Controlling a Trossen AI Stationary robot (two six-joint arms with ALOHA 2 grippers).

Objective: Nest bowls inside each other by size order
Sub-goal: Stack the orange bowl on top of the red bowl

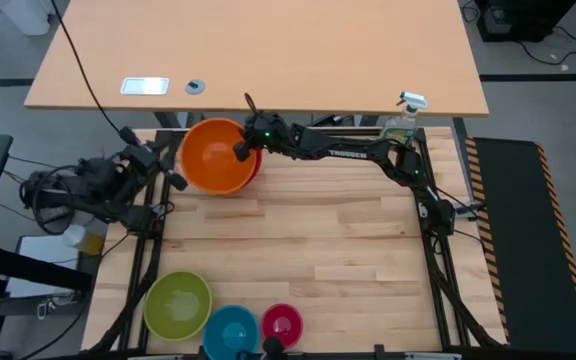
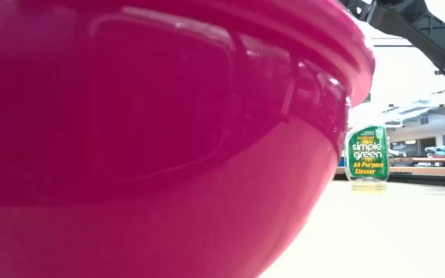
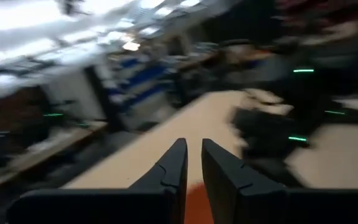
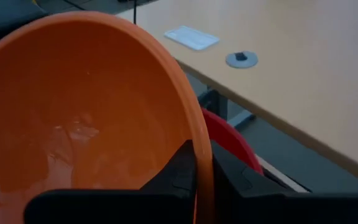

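The orange bowl (image 1: 213, 155) is at the table's far left, over the red bowl (image 1: 257, 168), of which only a sliver of rim shows; the red bowl also shows in the right wrist view (image 4: 229, 140). My right gripper (image 1: 241, 150) is shut on the orange bowl. My left gripper (image 1: 175, 180) is almost shut and empty just left of the orange bowl. The yellow-green bowl (image 1: 178, 303), the blue bowl (image 1: 231, 330) and the magenta-pink bowl (image 1: 282, 323) stand apart in a row at the near edge. The magenta-pink bowl (image 2: 153, 139) fills the low view. My right gripper pinches the orange bowl's rim (image 4: 201, 155) on the side toward the table's right, one finger inside the bowl and one outside. The fingers come from the table's right side. The bowl sits open side up over the red bowl; whether it rests in it I cannot tell.
A green spray bottle (image 1: 402, 118) stands at the far right corner and shows in the low view (image 2: 367, 153). A larger desk (image 1: 268, 50) lies beyond the far edge. The middle of the wooden table (image 1: 308, 230) is bare.
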